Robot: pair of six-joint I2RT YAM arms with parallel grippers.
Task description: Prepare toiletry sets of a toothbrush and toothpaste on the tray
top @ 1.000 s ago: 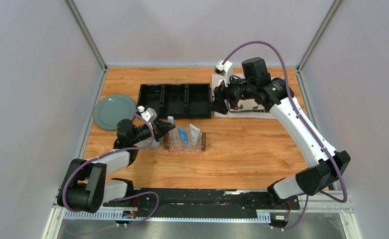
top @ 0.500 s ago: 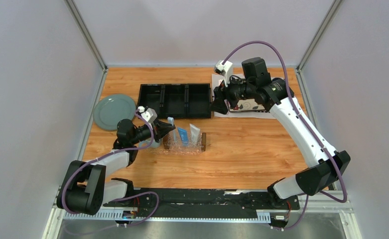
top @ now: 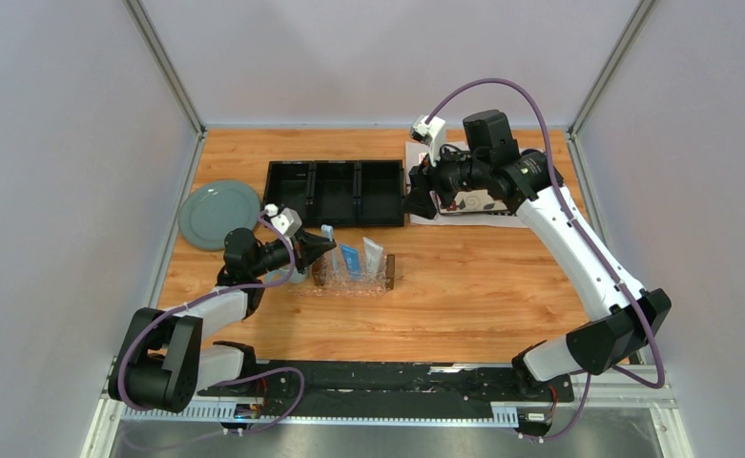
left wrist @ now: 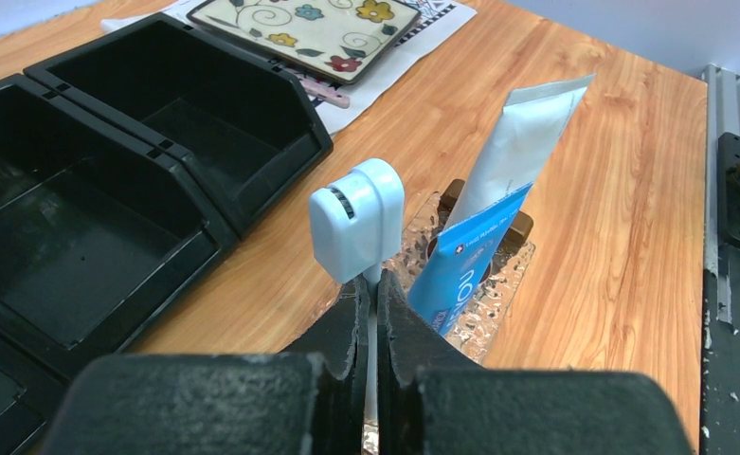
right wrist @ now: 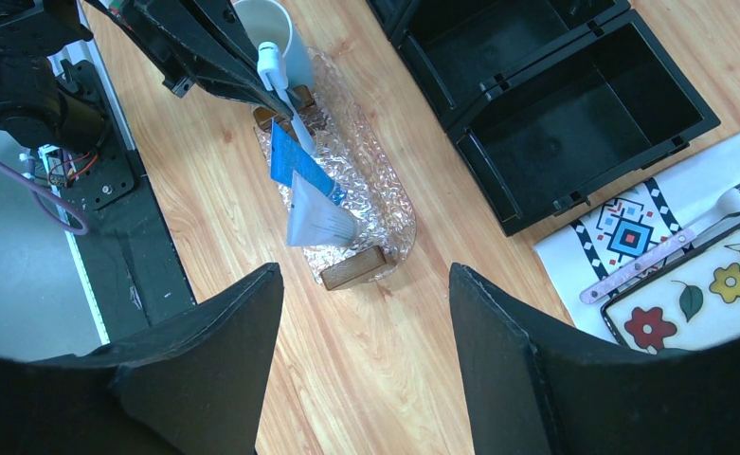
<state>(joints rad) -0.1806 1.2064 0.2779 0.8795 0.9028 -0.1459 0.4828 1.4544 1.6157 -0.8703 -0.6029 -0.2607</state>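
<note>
My left gripper (top: 321, 245) (left wrist: 375, 290) is shut on the pale toothbrush (top: 328, 232) (left wrist: 357, 224) and holds it head up over the left end of the clear tray (top: 388, 272) (left wrist: 512, 284). A blue toothpaste tube (top: 350, 260) (left wrist: 459, 270) and a white tube (top: 373, 255) (left wrist: 536, 133) lean in the tray. In the right wrist view the toothbrush (right wrist: 280, 81) slants down onto the tray (right wrist: 389, 204) beside the tubes (right wrist: 295, 166). My right gripper (top: 418, 204) (right wrist: 363, 273) is open and empty, high above the table to the right of the tray.
A black three-compartment organizer (top: 335, 191) (left wrist: 110, 190) (right wrist: 555, 104) lies behind the tray. A floral plate (top: 473, 200) (left wrist: 314, 24) on a patterned mat with a pink-handled fork (right wrist: 650, 256) is at the back right. A grey plate (top: 217, 212) is at the left. A white mug (right wrist: 271, 28) stands by the tray's left end.
</note>
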